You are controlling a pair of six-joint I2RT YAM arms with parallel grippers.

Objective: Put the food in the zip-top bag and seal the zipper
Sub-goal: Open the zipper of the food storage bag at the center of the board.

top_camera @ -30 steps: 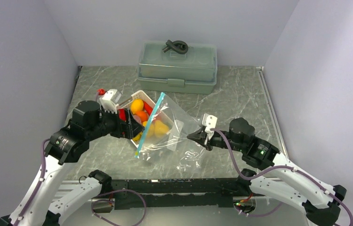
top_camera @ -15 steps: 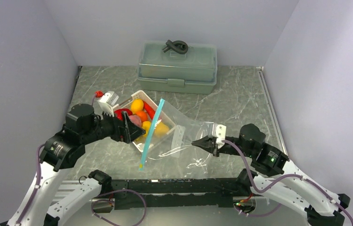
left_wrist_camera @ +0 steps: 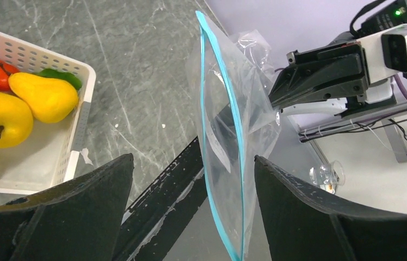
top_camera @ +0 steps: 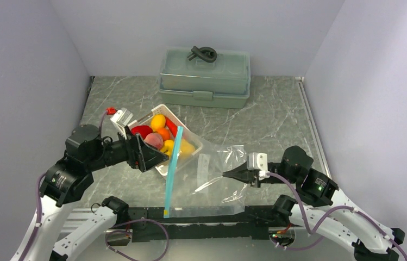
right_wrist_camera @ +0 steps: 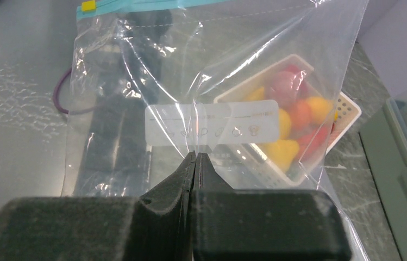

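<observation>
The table leaves little spare room at its near edge, and that is where trouble looks likeliest. The grey-green lidded box at the middle of the far edge is well apart from the work and seems no threat. The zip-top bag hangs from the right gripper near the middle of the near edge, its near corner over the rail there, so a tug could snag it or drag it off. Its mouth also looks only narrowly parted, so anything pushed at it may glance off. The white basket sits left of centre and is light enough to skid if nudged. The right gripper is clamped on a thin fold of the bag's side, and slick film may slip out under load. The left gripper has its jaws spread wide and empty, facing the mouth. The food all lies in the basket; rounded pieces could roll away if dropped short. The zipper bows along the mouth, and a twist could spoil the seal.
</observation>
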